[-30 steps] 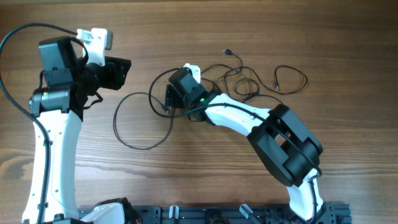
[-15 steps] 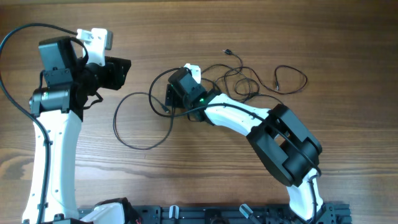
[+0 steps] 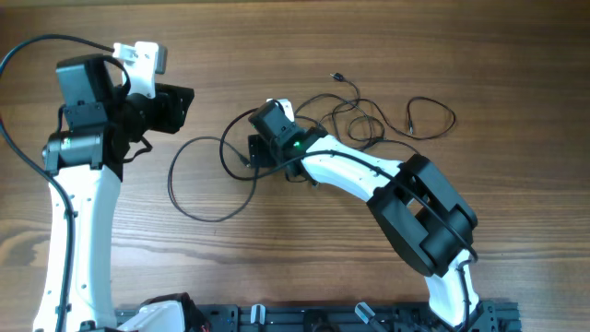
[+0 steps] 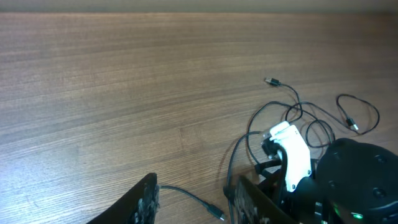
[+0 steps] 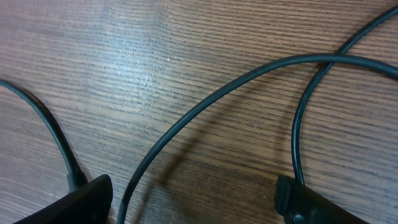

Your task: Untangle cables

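Brown wood-grain tabletop point(image 3: 304, 277) under everything, grain running side to side in all three views. On it, thin black flexible cables point(image 3: 369, 124): a knot of small overlapping loops back behind the right gripper point(image 3: 249, 152), alongside its wrist and the white-and-black right arm point(image 3: 350, 171), plus one big open loop point(image 3: 198, 214) swinging out ahead of those fingertips, between the two grippers. Right gripper low over the wood, fingers point(image 5: 87, 202) spread wide, pinching nothing. From its own wrist camera: one black strand arching above the wood across the gap between the fingers and another coming in to the finger at the right of the view, the two crossing each other out beyond that finger; a third strand curving in to the tip of the other finger. Contact between fingertips and strands: cannot tell. Left gripper point(image 3: 189, 104) well apart from the knot, held high above the wood, fingers point(image 4: 148, 199) partway apart and empty. Through that gap in the left wrist view: a stretch of cable on the table below, ending in a small plug point(image 4: 217, 215) just inside the finger nearer the right arm. Farther out beyond those fingertips: the knot of loops, one plugged end point(image 4: 272, 81) stretched clear of it, another plugged end point(image 4: 352, 124) curled inside an outer loop.
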`<state>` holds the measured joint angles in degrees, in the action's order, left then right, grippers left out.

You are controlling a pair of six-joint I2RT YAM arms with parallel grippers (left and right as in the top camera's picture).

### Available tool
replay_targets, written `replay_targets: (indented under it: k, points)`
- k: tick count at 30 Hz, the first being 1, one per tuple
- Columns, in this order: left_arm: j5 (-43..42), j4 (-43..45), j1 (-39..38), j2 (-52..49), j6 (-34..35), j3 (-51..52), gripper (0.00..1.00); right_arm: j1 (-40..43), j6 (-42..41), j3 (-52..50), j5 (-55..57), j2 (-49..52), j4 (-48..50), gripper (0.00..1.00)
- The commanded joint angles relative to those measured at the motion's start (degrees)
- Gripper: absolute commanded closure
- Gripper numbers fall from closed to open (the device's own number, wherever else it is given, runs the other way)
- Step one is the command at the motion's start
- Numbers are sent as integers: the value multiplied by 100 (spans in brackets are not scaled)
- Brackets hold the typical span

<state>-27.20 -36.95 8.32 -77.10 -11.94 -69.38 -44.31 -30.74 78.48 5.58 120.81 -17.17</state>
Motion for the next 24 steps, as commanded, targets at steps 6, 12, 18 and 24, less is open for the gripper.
replay_targets:
  k: [6,12,18,24]
  points:
    - [-192,2,17,201,-114,-81,58,-4,1207,103,-402,168,-107,14]
    - [-192,0,17,201,-114,-81,58,-4,1384,103,-428,168,-267,12]
    - [-267,0,17,201,-111,-81,58,-24,1709,103,-472,168,-568,11]
    - [-411,0,17,201,-114,-81,58,-149,1731,103,-501,225,-791,11]
